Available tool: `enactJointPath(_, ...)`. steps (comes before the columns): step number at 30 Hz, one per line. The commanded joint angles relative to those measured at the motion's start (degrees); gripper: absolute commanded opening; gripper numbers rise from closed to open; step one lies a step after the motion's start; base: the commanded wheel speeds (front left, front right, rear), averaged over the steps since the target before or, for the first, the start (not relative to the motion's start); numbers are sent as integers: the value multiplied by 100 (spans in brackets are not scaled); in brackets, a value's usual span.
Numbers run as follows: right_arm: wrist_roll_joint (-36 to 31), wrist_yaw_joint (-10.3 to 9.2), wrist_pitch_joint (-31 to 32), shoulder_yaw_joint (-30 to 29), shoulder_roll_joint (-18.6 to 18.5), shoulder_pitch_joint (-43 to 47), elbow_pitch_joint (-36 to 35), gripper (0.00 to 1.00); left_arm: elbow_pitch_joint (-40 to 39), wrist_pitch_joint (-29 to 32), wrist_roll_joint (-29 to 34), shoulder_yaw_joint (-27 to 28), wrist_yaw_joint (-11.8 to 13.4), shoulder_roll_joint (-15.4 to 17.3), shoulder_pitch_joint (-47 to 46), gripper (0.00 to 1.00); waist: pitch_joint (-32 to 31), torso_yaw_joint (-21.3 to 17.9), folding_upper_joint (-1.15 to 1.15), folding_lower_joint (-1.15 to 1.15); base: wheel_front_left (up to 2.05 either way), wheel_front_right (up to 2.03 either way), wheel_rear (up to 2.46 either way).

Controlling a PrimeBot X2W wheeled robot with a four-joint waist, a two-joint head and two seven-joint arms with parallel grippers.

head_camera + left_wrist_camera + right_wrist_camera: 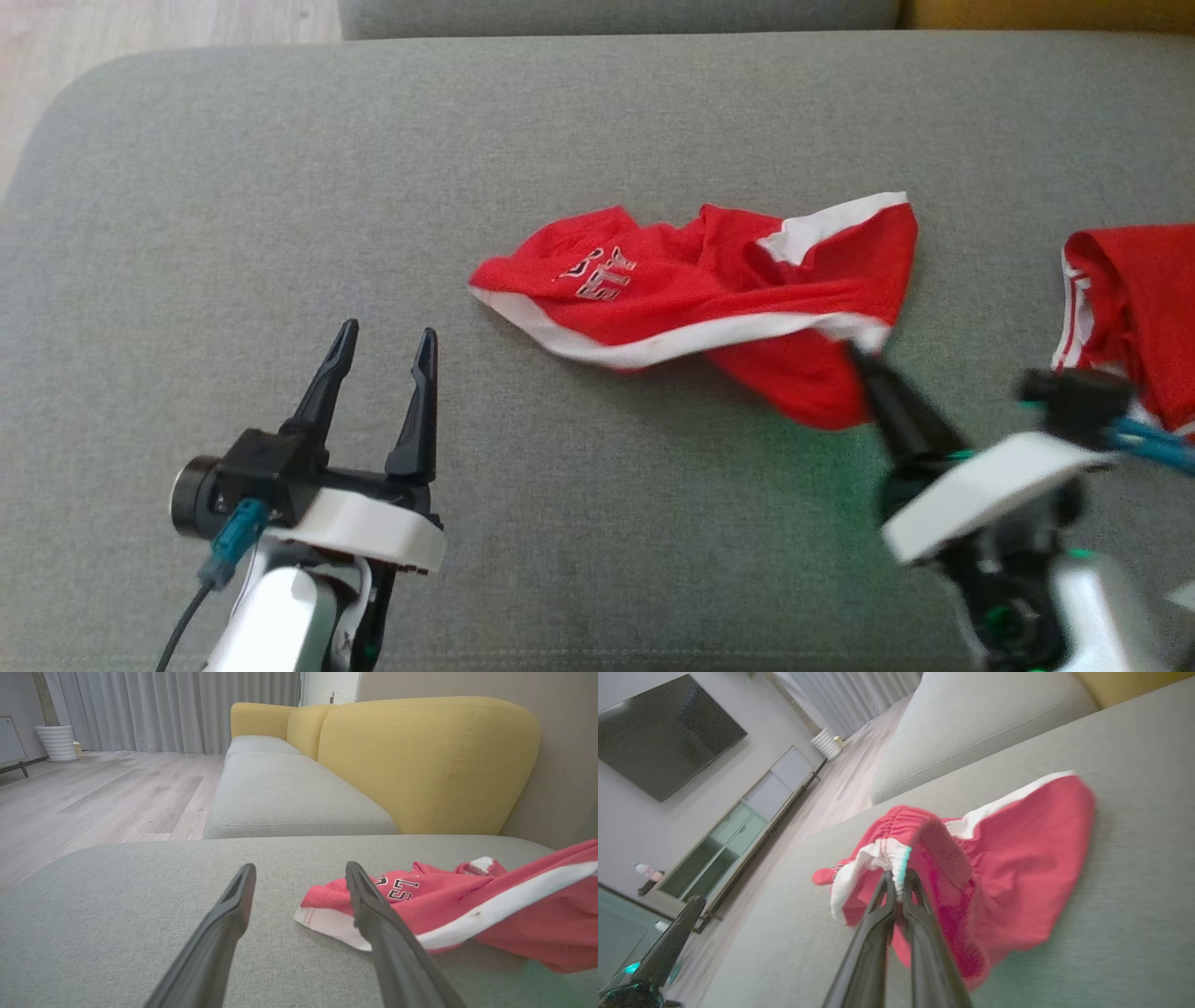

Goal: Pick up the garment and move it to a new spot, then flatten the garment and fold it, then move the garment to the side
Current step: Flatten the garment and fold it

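Garment (691,289), hem in the clamped right gripper (854,347); left gripper (387,329) wide apart, near its other end.

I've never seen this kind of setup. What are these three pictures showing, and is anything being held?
A two-armed robot works over a grey sofa cushion. One picture looks down from its head; the other two look along each arm's pincer. The left pincer is open and empty. The right pincer is shut on the white-trimmed edge of a red garment that lies crumpled on the cushion. A second red garment lies at the right edge.
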Motion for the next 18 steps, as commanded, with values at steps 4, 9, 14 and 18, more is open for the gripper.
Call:
enactJointPath(4, 72, -4, 57, -546, 17, 32, -303, 0, -177, -44, 56, 201, -45, 119, -138, 100, 47, -44, 0, 0, 0, 0, 0)
enactJointPath(9, -176, -4, 119, -1157, 18, 38, 277, 0, -169, -44, 61, 160, -64, 123, -191, 100, 127, -23, 0, 0, 0, 0, 0)
enactJointPath(14, -198, -4, 32, -1281, 18, -161, 1149, 0, -154, -44, 56, 142, -95, 142, -254, 100, 225, 32, 0, 0, 0, 0, 0)
enactJointPath(18, -259, -4, -166, -1169, 19, -346, 1537, 0, -147, -44, 50, 146, -104, 158, -278, 100, 275, 61, 0, 0, 0, 0, 0)
